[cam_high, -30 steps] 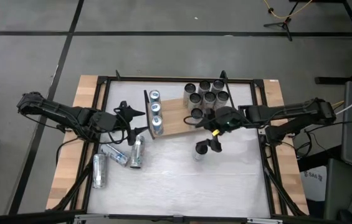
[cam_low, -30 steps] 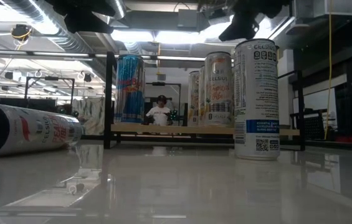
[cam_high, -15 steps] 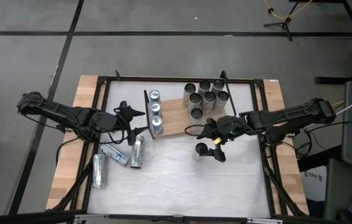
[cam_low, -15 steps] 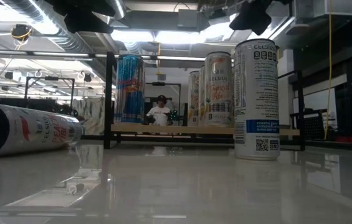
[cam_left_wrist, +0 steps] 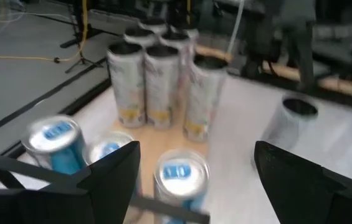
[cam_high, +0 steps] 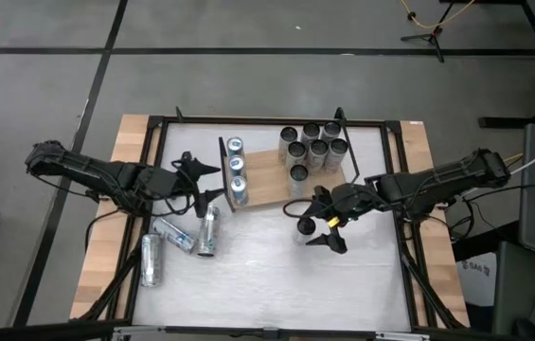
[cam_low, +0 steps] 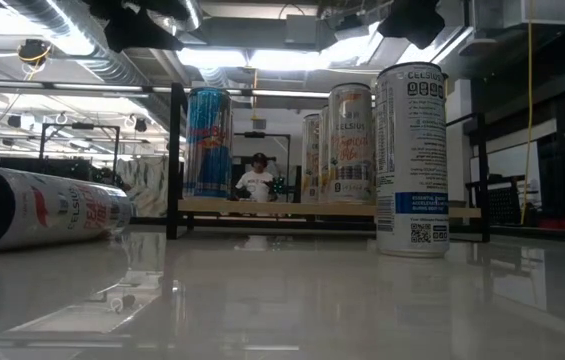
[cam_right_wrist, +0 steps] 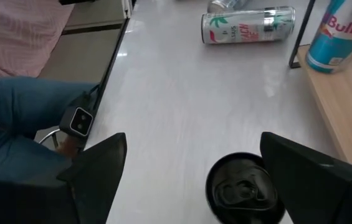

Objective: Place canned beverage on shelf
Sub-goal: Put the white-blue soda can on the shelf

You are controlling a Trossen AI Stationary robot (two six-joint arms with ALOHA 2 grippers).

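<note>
A tall white can (cam_low: 412, 160) stands upright on the white table, just off the shelf's near edge (cam_high: 297, 235). My right gripper (cam_high: 318, 233) hangs open above it; in the right wrist view the can's dark top (cam_right_wrist: 244, 186) shows between the fingers and below them, untouched. The shelf (cam_high: 269, 178) is a wooden board bearing a row of three blue cans (cam_high: 237, 168) and a cluster of silver cans (cam_high: 311, 148). My left gripper (cam_high: 203, 186) hovers open beside the shelf's left end, facing the blue cans (cam_left_wrist: 179, 177).
Three cans lie on their sides at the near left of the table (cam_high: 208, 230) (cam_high: 174, 237) (cam_high: 151, 259). A black wire frame (cam_high: 223, 170) stands at the shelf's left end. A person sits beyond the table's near edge (cam_right_wrist: 20, 37).
My right gripper has swung toward the table's near edge, from by the shelf's near edge to over the standing white can, turning a little as it went. It stays open. The cans have kept still.
</note>
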